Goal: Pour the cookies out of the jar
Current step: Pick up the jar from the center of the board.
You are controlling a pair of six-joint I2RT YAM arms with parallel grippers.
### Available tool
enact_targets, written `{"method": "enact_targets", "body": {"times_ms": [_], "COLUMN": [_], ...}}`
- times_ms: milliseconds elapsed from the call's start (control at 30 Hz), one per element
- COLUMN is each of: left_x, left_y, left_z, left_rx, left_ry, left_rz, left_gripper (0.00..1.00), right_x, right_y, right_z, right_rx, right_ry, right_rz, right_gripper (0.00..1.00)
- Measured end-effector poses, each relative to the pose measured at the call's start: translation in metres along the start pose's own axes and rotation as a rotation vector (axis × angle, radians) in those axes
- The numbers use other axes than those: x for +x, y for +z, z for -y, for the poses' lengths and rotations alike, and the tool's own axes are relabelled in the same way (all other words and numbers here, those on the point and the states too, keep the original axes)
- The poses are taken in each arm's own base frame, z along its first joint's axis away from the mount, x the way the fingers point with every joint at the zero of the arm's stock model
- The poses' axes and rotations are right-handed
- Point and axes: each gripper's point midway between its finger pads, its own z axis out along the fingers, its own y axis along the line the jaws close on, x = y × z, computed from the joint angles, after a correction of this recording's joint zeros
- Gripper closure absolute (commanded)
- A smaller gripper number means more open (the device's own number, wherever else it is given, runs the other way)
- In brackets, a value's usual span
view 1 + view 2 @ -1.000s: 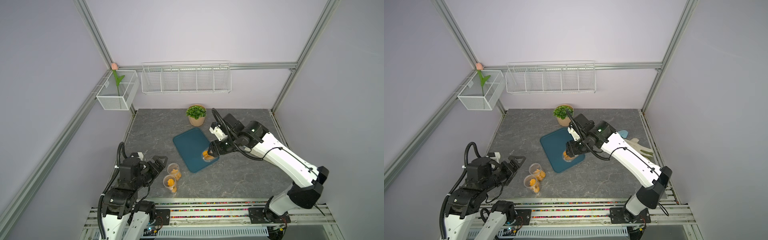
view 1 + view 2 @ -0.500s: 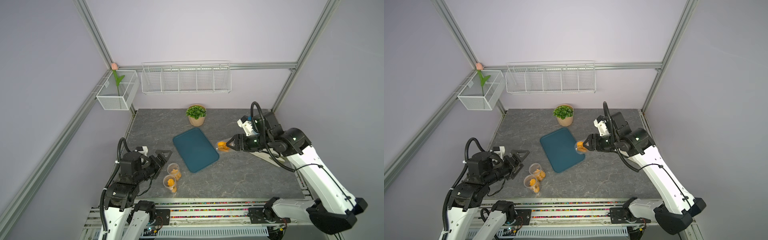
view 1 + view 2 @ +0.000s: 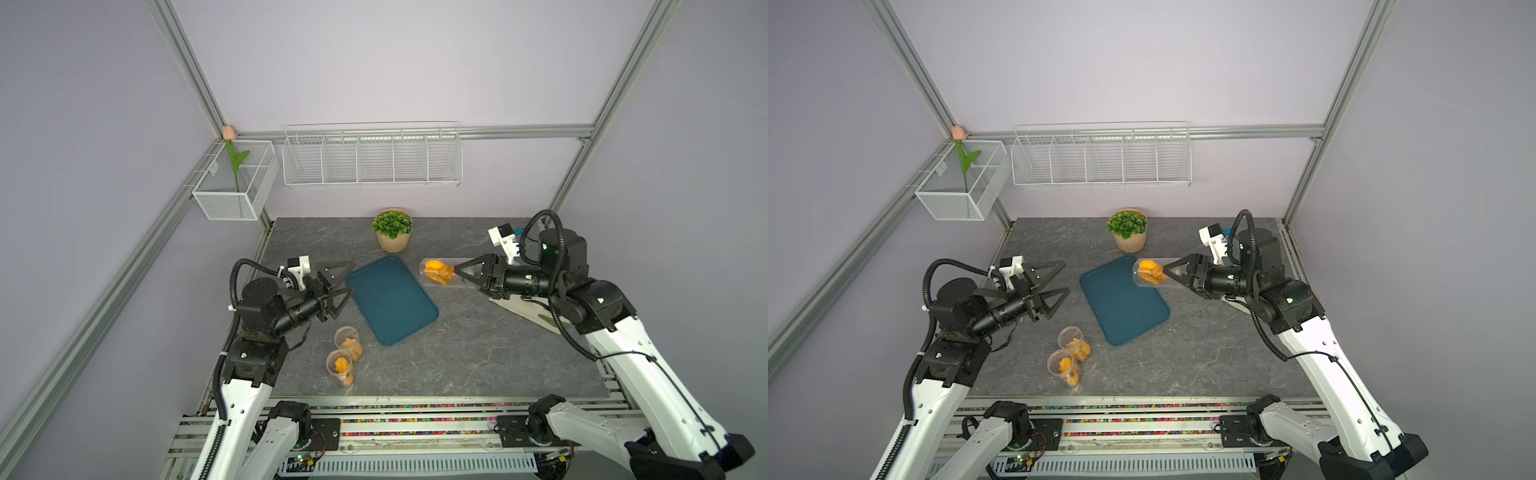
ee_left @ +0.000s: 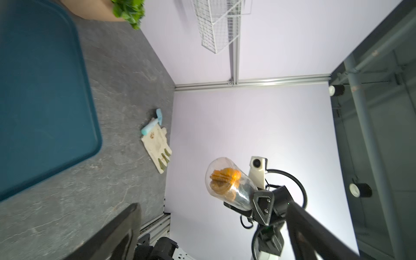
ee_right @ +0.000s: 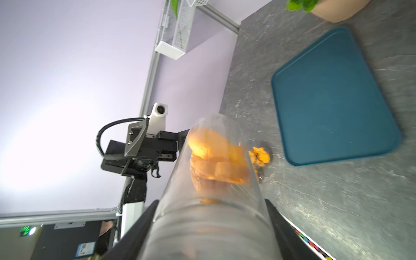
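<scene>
The right claw (image 3: 467,275) is clamped on the jar (image 3: 432,277), held level in the air by the tray's (image 3: 390,303) far right corner, cookies (image 3: 437,268) bunched at its left-pointing end, while the left claw (image 3: 351,277) gapes empty across the tray.

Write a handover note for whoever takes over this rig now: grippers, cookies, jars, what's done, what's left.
Left gripper: open, empty, beside the teal tray.
Right gripper: shut on a clear jar, held on its side in the air, bottom toward the tray.
Cookies: inside that jar, near its bottom.
Done: jar picked up and tipped level.
Left: pour them out, probably onto the tray; two more filled jars stand near the front.
</scene>
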Motion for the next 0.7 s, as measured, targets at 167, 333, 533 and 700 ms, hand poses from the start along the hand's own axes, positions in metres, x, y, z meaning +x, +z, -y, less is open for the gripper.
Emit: {"method": "enact_targets", "body": {"times_ms": [167, 333, 533, 700], "left_x": [0.004, 0.018, 0.041, 0.034], "left_y": [0.021, 0.036, 0.062, 0.076], "left_z": [0.003, 0.005, 0.024, 0.043], "left_rx": [0.038, 0.055, 0.102, 0.170], "left_ry": [-0.041, -0.062, -0.038, -0.026], "left_rz": [-0.118, -0.232, -0.373, -0.397], "left_gripper": [0.01, 0.01, 0.01, 0.01], "right_x": [-0.002, -0.005, -0.009, -0.008], "right_y": [0.004, 0.005, 0.018, 0.025], "right_z": [-0.019, -0.034, -0.034, -0.033], "right_rx": [-0.105, -0.181, -0.217, -0.238], "right_ry": [-0.006, -0.021, -0.008, 0.004], "right_rz": [-0.022, -0.037, -0.081, -0.120], "right_gripper": [0.43, 0.43, 0.44, 0.44]}}
